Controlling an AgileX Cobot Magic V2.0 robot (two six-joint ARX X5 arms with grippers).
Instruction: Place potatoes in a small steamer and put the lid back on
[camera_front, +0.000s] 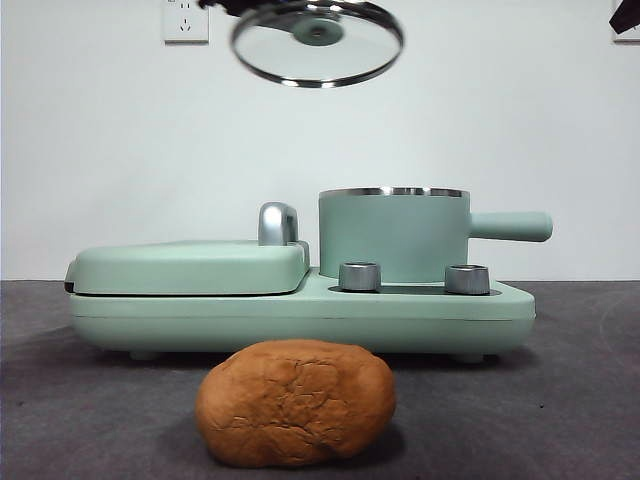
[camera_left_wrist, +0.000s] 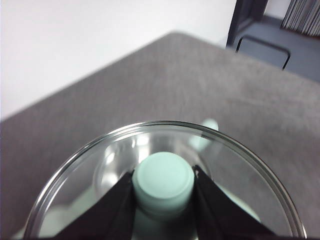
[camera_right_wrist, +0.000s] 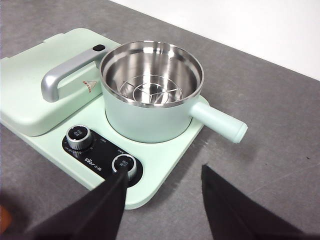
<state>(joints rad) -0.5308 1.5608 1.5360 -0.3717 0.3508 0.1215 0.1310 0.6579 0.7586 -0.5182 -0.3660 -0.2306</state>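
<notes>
- The left gripper has its jaws clamped on the small mint knob of the lid, which hangs high in the air, tilted, above the gap between griddle and pot.
- The right gripper hovers near the front of the cooker with its jaws about half open and nothing between them.
- The potato lies on the bench in front of the cooker, well apart from both grippers.
- I'd judge the potato heavy for its size, firm and not slippery, its cracked skin giving some bite. It looks about as wide as the pot, so taking it across its short middle with wide jaws seems best.
- The lid is glass with a metal rim: stiff, breakable, and prone to swing on that knob, so it wants a gentle set-down.
- The pot stands open on the cooker beside the griddle, handle pointing away from it.
- Only the right wrist view looks down inside: a bare steel bowl with a wire rack at the bottom, no potato yet.
- Only the front view shows the whole potato and how high the lid hangs.
- Only the left wrist view shows the grip on the knob.
</notes>
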